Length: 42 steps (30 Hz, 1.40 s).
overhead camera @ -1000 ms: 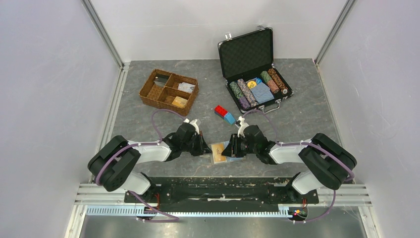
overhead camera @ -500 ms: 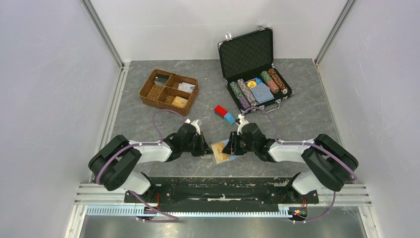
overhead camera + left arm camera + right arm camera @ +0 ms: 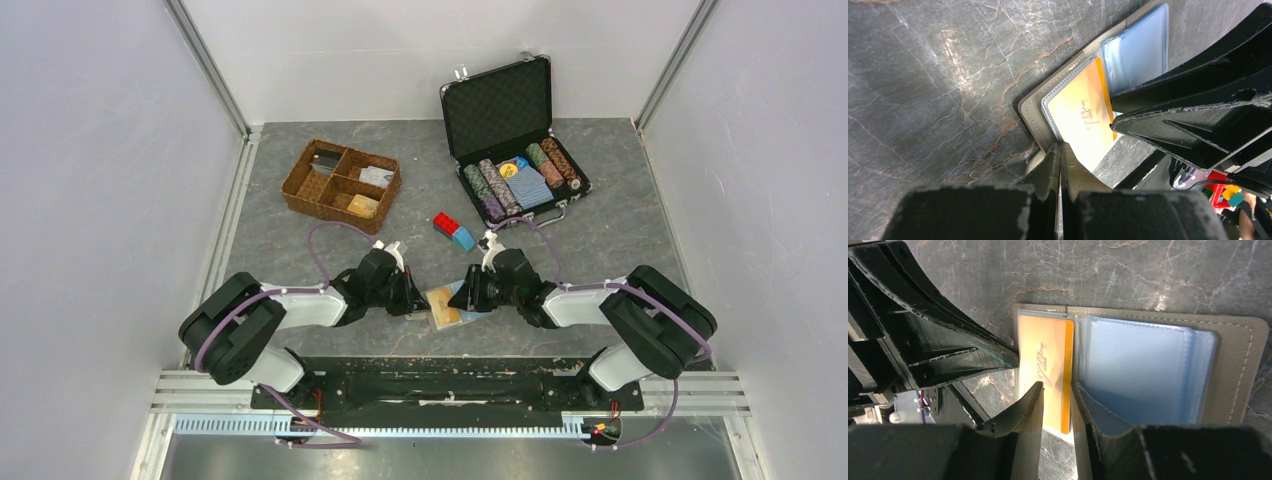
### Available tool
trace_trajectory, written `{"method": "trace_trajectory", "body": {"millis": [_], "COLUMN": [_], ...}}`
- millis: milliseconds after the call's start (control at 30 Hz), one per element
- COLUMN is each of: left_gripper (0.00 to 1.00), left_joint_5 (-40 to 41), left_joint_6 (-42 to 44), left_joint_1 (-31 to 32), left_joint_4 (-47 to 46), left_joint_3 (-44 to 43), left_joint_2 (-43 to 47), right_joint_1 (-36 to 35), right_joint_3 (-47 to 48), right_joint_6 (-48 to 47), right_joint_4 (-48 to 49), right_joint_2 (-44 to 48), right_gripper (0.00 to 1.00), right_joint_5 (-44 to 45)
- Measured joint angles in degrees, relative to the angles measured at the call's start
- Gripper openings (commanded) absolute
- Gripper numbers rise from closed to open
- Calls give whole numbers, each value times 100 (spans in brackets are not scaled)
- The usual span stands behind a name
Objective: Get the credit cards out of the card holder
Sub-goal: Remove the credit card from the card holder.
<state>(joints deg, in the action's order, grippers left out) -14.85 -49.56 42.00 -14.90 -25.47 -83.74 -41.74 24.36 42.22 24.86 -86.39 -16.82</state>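
The grey-tan card holder [image 3: 437, 295] lies open on the table between my two grippers. An orange-gold credit card [image 3: 1045, 357] sits in its left clear sleeve, its near end poking past the holder's edge. Light blue cards [image 3: 1135, 367] fill the right sleeves. My left gripper [image 3: 1060, 146] is shut, its tips resting on the holder's edge [image 3: 1033, 107] beside the little side tab [image 3: 1035, 161]. My right gripper [image 3: 1057, 390] stands narrowly open over the orange card, whose right edge shows in the gap between its fingers. In the top view the left gripper [image 3: 418, 303] and the right gripper [image 3: 463, 300] face each other.
A brown wicker tray [image 3: 303, 165] with small items stands at the back left. An open black chip case [image 3: 497, 105] sits at the back right. Red and blue blocks [image 3: 452, 230] lie just behind the grippers. Walls close in on both sides.
The right gripper has shifted slightly towards the far side over the holder. The left gripper and the holder have stayed in place.
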Motion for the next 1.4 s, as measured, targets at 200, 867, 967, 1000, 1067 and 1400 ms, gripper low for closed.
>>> {"method": "trace_trajectory", "body": {"millis": [200, 867, 967, 1000, 1067, 1400], "left_gripper": [2, 2, 2, 2, 2, 2], "left_joint_5": [61, 85, 81, 81, 81, 83], "left_joint_6": [-127, -278, -334, -374, -385, -549], "left_joint_1": [63, 153, 153, 153, 153, 153], "left_joint_4": [-109, -400, -503, -564, -614, -973], "left_joint_3": [39, 83, 138, 170, 192, 376], "left_joint_2": [-17, -140, -140, -142, -146, -151], "right_joint_1": [170, 422, 450, 455, 466, 518], "right_joint_3": [-341, -935, -1021, -1051, -1123, -1209], "right_joint_6": [225, 726, 811, 848, 927, 1143], "right_joint_4": [667, 1930, 2173, 2243, 2428, 2927], "right_joint_2": [-70, -275, -337, -356, -387, -487], "right_gripper": [24, 16, 15, 15, 14, 6], "right_joint_5": [-229, -691, -734, -745, -778, -874]}}
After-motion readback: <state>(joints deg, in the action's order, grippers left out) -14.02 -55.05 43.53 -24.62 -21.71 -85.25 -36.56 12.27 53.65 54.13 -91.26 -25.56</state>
